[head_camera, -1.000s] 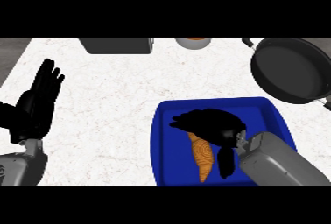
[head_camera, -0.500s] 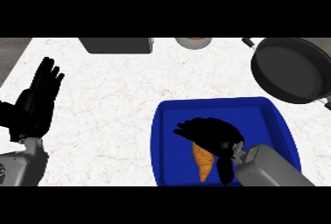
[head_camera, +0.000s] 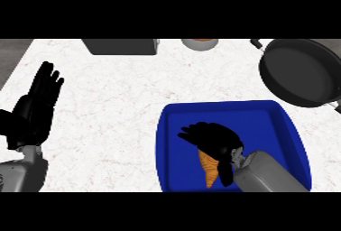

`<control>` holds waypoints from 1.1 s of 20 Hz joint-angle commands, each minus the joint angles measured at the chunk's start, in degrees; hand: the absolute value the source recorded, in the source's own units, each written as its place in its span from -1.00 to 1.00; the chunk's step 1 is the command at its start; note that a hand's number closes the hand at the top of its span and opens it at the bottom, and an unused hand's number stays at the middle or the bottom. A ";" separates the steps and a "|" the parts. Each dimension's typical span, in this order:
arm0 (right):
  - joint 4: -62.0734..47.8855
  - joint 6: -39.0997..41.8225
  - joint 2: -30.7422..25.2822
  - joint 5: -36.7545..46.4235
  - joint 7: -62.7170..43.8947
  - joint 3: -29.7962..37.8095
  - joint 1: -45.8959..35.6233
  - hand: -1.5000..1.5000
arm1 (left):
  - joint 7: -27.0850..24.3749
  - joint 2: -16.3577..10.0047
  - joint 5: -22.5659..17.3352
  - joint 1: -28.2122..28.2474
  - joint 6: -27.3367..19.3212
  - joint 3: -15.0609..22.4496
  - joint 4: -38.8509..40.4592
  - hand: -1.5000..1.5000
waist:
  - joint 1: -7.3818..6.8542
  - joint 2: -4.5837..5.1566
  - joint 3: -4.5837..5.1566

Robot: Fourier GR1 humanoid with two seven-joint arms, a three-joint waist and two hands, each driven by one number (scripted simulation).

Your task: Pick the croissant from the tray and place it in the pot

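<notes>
Right hand curls round the croissant at 6 o'clock in the blue tray. Risk: held at one end only, it may slip before reaching the pot at 1 o'clock.

The bench has a white top with faint grey marbling, and it fills most of the head view; its left edge runs down along a darker grey strip. A blue tray with raised walls and rounded corners lies on it at the lower right, set square to the bench. Up and to the right, apart from the tray, stands a dark round pot with a small handle at its upper left rim. At the far edge a grey box is cut off by the view, and near it on the right stands a small round vessel with an orange-brown inside.
</notes>
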State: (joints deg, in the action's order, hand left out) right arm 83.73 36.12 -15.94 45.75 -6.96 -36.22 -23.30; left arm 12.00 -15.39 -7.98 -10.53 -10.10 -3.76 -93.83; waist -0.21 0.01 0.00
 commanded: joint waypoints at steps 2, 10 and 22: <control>-5.79 -2.92 2.00 5.69 4.79 1.27 0.12 -1.00 | -0.96 0.07 -0.46 -1.13 2.29 -2.46 3.59 0.00 | 0.03 0.02 0.00; -11.19 -6.86 3.67 12.07 7.73 2.87 2.50 -1.00 | -1.50 1.53 0.78 -2.74 2.77 -3.11 4.73 0.00 | 0.08 0.06 0.00; -15.12 -6.42 4.66 18.16 19.38 3.81 -1.70 1.00 | -0.55 4.15 3.43 0.83 2.09 -1.75 -0.43 0.00 | 0.00 0.00 0.00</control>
State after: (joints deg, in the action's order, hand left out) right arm 71.74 28.55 -12.64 62.09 9.64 -33.93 -23.10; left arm 12.41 -12.03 -5.27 -10.04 -8.10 -5.30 -94.65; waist -0.21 -0.27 0.11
